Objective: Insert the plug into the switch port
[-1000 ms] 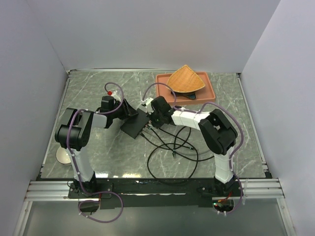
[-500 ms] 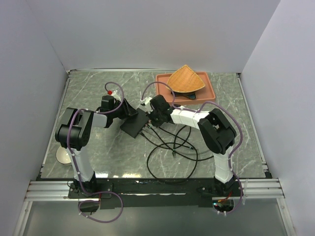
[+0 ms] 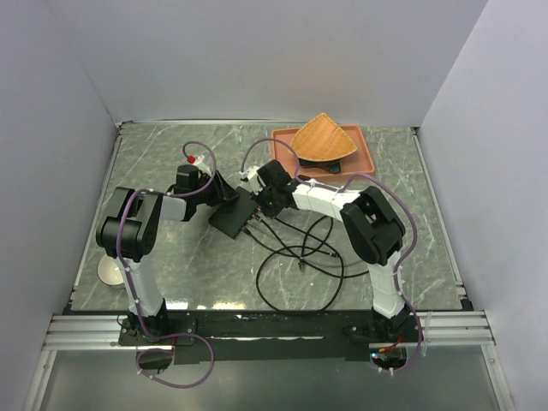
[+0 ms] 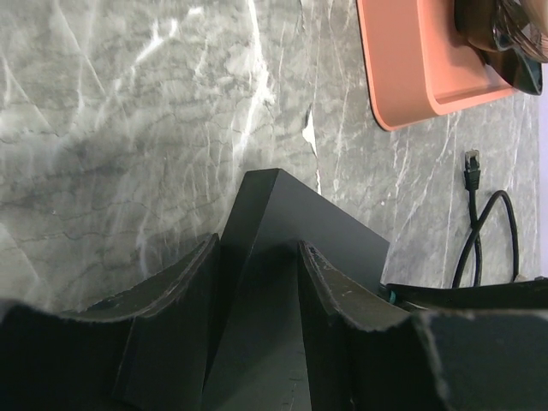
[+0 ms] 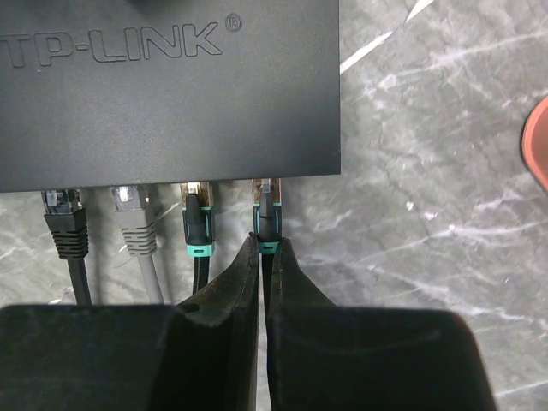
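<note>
**benchrat:** So where's the plug [image 5: 269, 214] right now?

**yam_fan:** It's at the switch port [image 5: 268, 181], the rightmost one in use on the near long edge of the switch [image 5: 171, 94]. Its nose is at the opening, and I can't tell if it's fully seated. The right gripper [image 5: 265, 250] is pinched shut on the teal boot just behind it. The left gripper [image 4: 257, 248] is clamped across a far corner of the switch, holding it down on the table [image 3: 171, 163].

**benchrat:** How's that thing going to handle?

**yam_fan:** My guess is the plug is tiny, light, hard plastic with a delicate latch tab. The cable [image 3: 300, 257] looks springy, so it'll probably tug sideways. Grabbing the boot by its flat sides, close to the connector, seems the right spot because the push stays in line with the port. The switch looks light and smooth, so without that left clamp it'd likely skate on the marble. The three neighbouring plugs [image 5: 133, 224] sit close by, so there's little room to wiggle.

**benchrat:** Anything different from a second ago?

**yam_fan:** From above, the right wrist has crept a bit toward the far-left and the elbow has followed. The switch and the left arm look unmoved.
</note>
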